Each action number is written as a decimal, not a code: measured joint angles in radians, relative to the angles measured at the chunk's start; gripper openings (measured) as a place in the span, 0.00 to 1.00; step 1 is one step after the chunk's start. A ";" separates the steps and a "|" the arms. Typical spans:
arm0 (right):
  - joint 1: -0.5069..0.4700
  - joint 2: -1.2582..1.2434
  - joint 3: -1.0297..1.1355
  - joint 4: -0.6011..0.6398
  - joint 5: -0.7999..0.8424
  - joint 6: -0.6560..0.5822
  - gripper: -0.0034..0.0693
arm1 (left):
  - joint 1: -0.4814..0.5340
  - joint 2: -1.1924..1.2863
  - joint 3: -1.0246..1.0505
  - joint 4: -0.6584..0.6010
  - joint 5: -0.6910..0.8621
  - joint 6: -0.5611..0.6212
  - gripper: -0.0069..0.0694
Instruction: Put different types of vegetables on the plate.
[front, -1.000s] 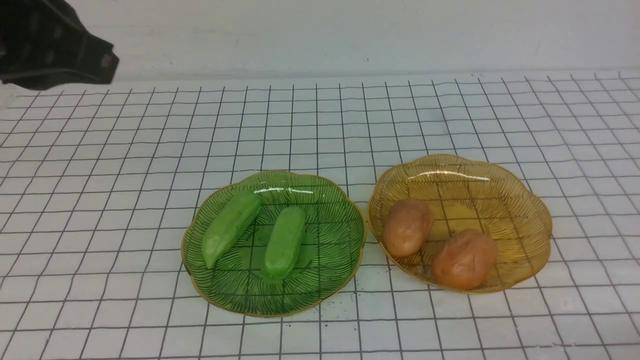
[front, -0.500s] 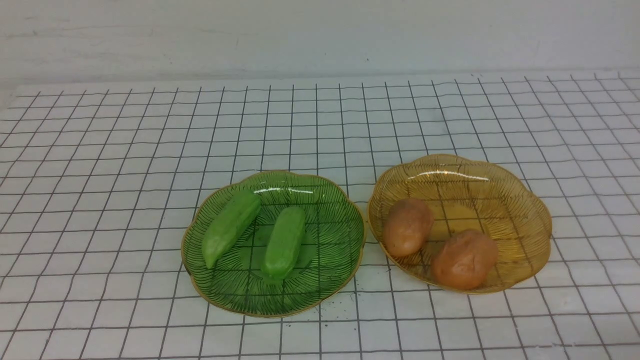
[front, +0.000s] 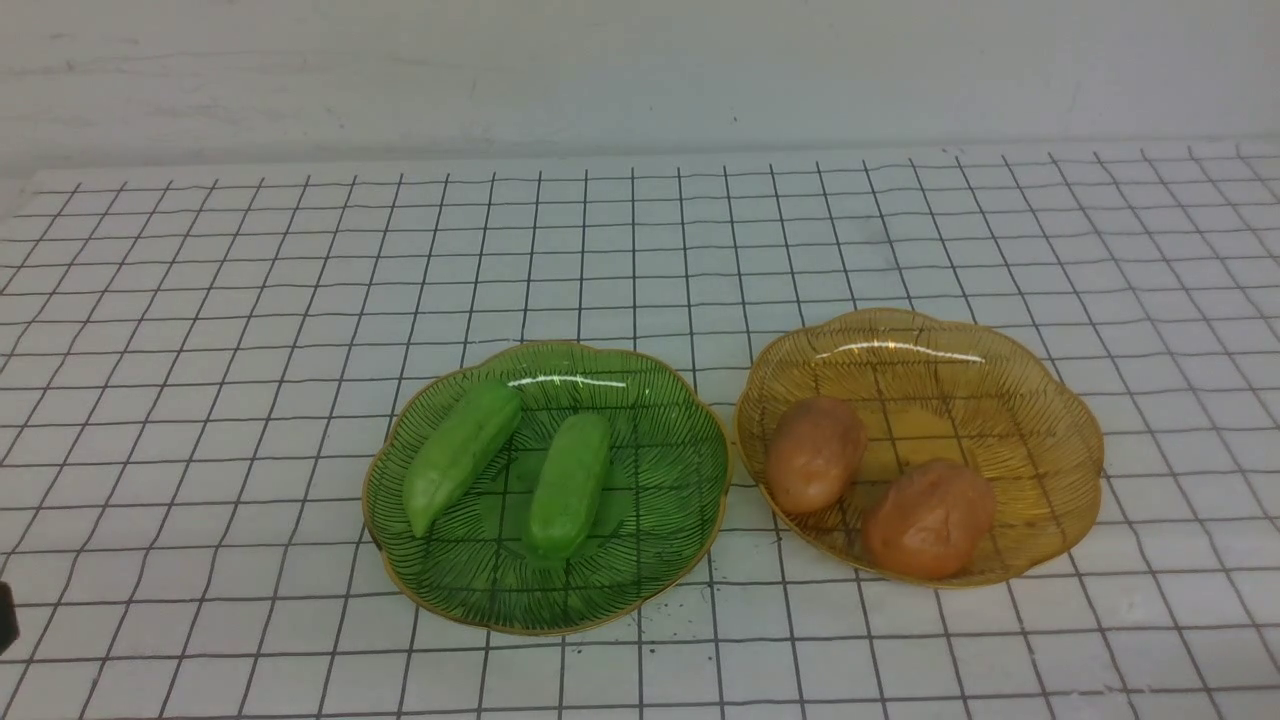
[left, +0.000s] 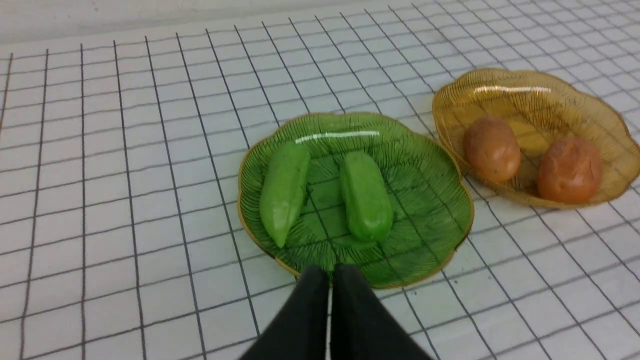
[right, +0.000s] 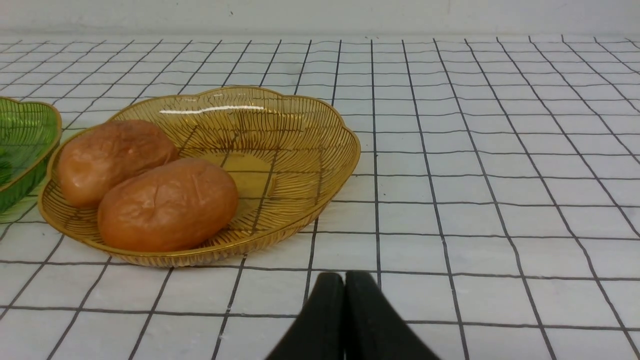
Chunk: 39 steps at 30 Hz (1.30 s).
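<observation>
Two light-green cucumbers (front: 462, 452) (front: 568, 484) lie side by side in a green plate (front: 660, 520). Right of it stands an amber plate (front: 1040, 420) with two brown potatoes (front: 815, 452) (front: 929, 518) in its near left part. In the left wrist view my left gripper (left: 330, 275) is shut and empty, just short of the green plate's (left: 430, 200) near rim, facing the cucumbers (left: 285, 190) (left: 366, 195). My right gripper (right: 344, 280) is shut and empty too, low over the table in front of the amber plate (right: 300, 145), to the right of the potatoes (right: 167, 204) (right: 110, 157).
A white cloth with a black grid (front: 640, 250) covers the whole table up to a pale wall (front: 640, 70). A small dark piece (front: 6, 617) shows at the front view's left edge.
A dark shape at the front view's top left corner has gone out of view. A small dark piece now shows at the lower left edge. The plates and vegetables have not moved.
</observation>
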 joint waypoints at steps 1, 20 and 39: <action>0.000 0.000 0.000 0.000 0.000 0.000 0.03 | 0.000 -0.034 0.050 0.000 -0.069 -0.008 0.08; 0.000 0.000 0.000 0.000 0.000 0.001 0.03 | 0.000 -0.084 0.389 -0.002 -0.394 -0.019 0.08; 0.000 0.000 0.000 0.000 0.000 0.001 0.03 | 0.231 -0.274 0.619 0.075 -0.396 -0.022 0.08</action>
